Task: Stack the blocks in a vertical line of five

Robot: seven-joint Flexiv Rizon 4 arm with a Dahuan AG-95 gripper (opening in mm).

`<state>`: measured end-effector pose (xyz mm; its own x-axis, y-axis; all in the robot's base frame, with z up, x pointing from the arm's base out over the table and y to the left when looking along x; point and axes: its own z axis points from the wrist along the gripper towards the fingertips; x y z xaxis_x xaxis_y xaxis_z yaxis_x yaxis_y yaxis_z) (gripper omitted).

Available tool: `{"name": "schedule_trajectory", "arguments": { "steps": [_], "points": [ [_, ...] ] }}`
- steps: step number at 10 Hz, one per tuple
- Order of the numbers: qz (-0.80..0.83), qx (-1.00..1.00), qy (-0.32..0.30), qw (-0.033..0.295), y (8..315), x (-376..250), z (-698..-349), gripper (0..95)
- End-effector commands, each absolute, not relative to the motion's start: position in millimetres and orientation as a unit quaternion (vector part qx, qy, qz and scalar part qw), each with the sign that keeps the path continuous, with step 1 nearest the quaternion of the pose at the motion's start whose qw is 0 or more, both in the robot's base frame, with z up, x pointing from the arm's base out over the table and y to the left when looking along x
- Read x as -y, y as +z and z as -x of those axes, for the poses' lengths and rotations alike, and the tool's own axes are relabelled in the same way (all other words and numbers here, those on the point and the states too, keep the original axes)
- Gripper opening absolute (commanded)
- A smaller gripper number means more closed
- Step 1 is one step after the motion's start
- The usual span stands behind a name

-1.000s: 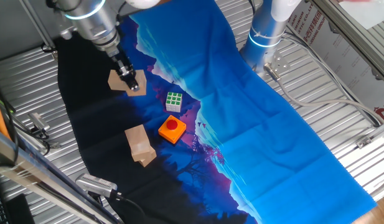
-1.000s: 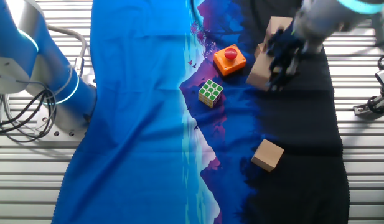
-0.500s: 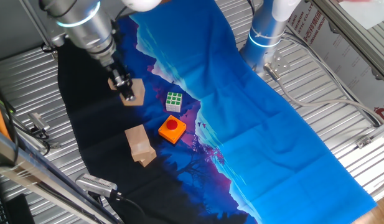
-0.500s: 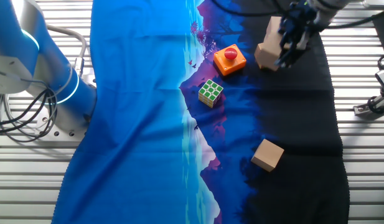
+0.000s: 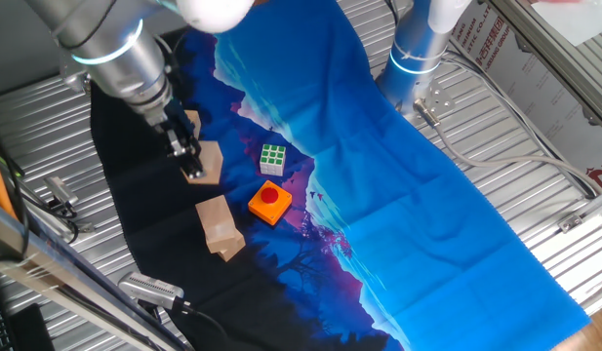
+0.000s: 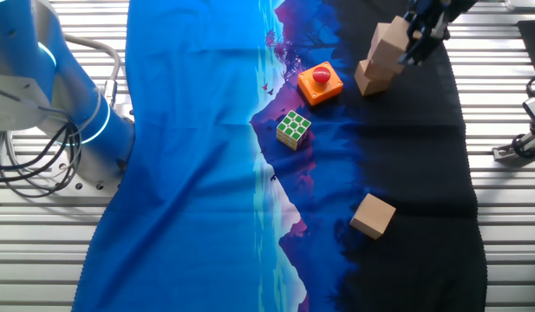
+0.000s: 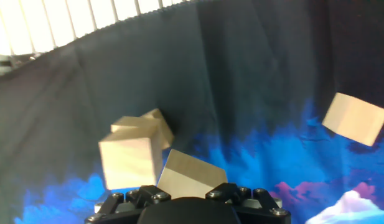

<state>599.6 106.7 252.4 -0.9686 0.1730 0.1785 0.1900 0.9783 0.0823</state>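
Gripper clamped on wooden block, carried above black cloth; three-block stack nearby, lone block well apart

The claw has carried its held block away from its earlier spot, toward the three-block stack beside the orange button block. The carried block now hangs just short of that stack, lifted clear of the cloth.

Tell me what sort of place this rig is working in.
Probably a robotics lab bench, not a home. The table is ribbed metal slats draped with a printed blue-and-black cloth. A second robot arm's base is bolted on with loose cables, and the props are plain wooden blocks.
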Motion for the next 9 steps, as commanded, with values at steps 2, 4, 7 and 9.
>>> {"name": "schedule_trajectory", "arguments": {
  "steps": [2, 4, 7, 9],
  "points": [
    [0.104, 0.990, -0.052, 0.081, 244.9, -123.5, -602.3, 0.0],
    [0.106, 0.990, -0.052, 0.080, 244.7, -129.3, -604.7, 0.0],
    [0.103, 0.990, -0.057, 0.073, 238.0, -131.6, -608.1, 0.0],
    [0.102, 0.991, -0.056, 0.071, 231.1, -131.2, -611.9, 0.0]
  ]
}}
